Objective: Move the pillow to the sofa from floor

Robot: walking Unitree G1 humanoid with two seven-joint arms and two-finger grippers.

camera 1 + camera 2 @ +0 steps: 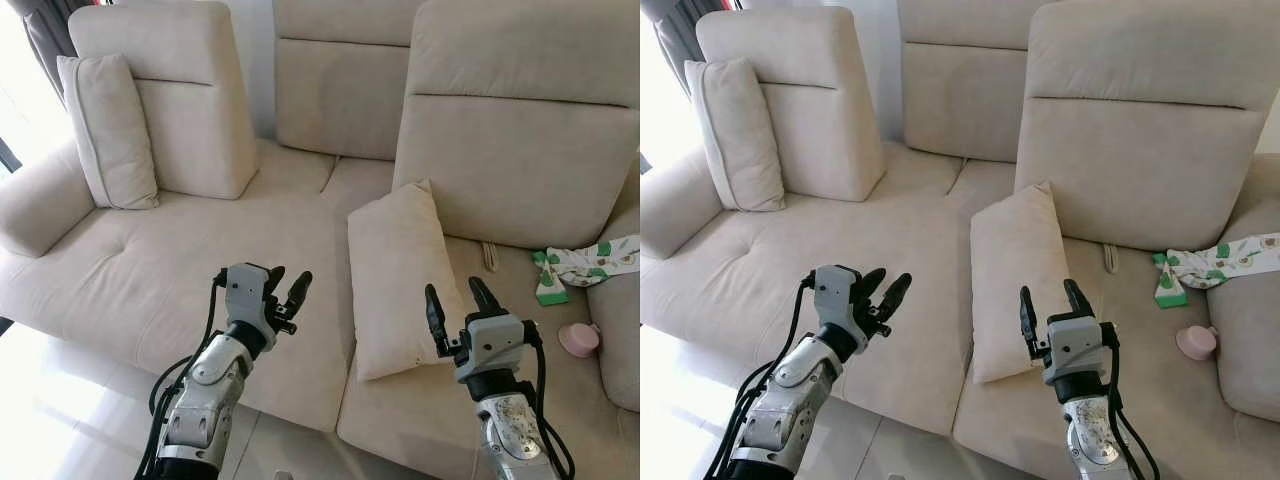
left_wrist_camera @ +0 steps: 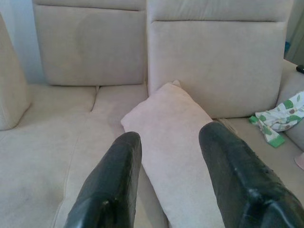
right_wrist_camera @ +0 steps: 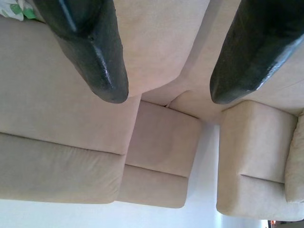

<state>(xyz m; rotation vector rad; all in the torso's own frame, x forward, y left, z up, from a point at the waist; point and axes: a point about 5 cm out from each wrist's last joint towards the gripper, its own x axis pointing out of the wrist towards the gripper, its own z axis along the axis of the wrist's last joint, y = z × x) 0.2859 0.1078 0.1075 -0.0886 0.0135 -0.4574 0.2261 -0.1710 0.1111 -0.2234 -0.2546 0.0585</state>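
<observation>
Looking down from the head camera, you see a beige sofa [image 1: 150, 270] in soft, suede-like fabric, with tufted seat cushions and tall, boxy back cushions. The pillow [image 1: 400, 275] lies on the seat at the centre of the frame, a long, plump rectangle in the same pale cloth, its upper corner leaning against the right back cushion [image 1: 520, 150] and its lower edge near the seat's front. A second pillow [image 1: 110, 130] stands upright at the upper left, propped between the rounded armrest [image 1: 40, 200] and the left back cushion.

Your left end effector [image 1: 285, 290] hovers at lower left over the seat, its two glossy black fingers spread apart and empty; from its wrist camera the pillow sits beyond the gap between them. Your right end effector [image 1: 455, 305] is at lower right, just in front of the pillow's lower right corner, its fingers likewise spread with nothing between them.

At the right edge, a crumpled white cloth with green print [image 1: 590, 265] lies on the seat, and a small pink round object [image 1: 580, 340] rests just below it.
</observation>
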